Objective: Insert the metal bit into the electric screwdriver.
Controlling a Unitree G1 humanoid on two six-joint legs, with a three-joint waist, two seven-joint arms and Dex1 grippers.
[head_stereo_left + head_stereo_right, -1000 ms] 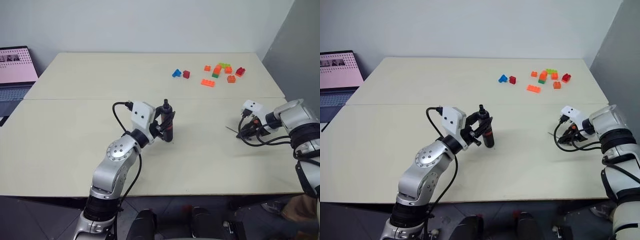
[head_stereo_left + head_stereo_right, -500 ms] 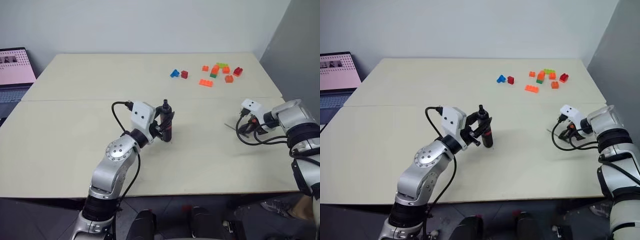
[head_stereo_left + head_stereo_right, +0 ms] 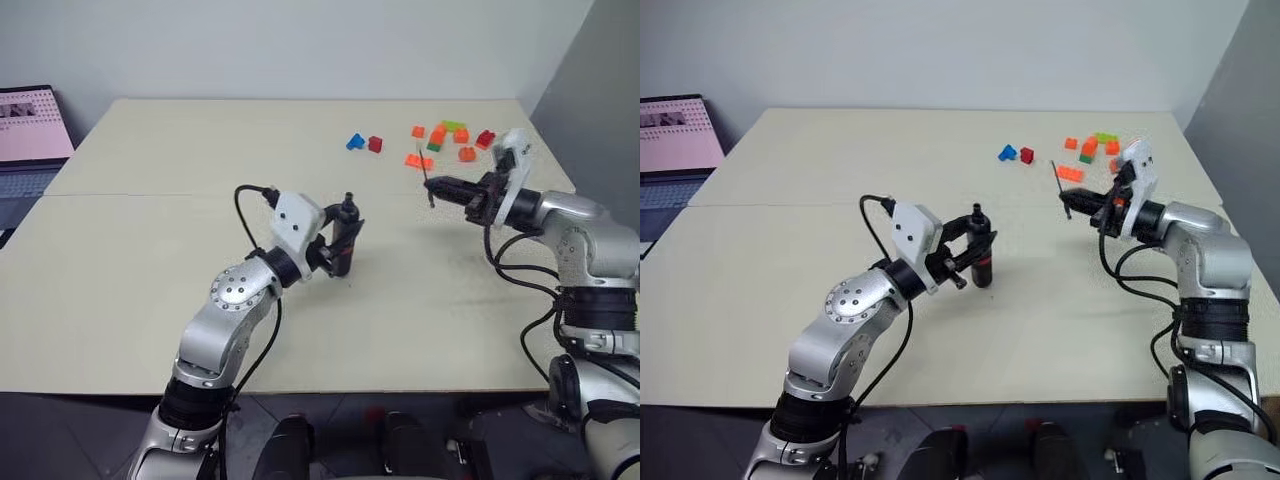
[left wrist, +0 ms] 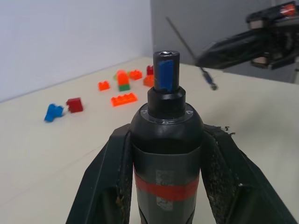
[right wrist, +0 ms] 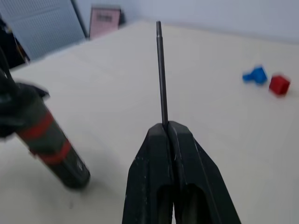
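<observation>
The left gripper [image 4: 163,186] clamps the electric screwdriver [image 4: 166,154] near table [image 3: 150,270] centre, socket end up. To its right, well apart, the right gripper [image 5: 167,128], fingers pressed together, pinches the metal bit [image 5: 161,74] above the table. Toy bricks [image 3: 440,140] lie beyond.

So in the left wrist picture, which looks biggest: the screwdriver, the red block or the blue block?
1. The electric screwdriver looks by far the biggest, but it sits right at the camera, held in the left end effector.
2. and 3. The red block and blue block look about alike, too close to rank.
</observation>
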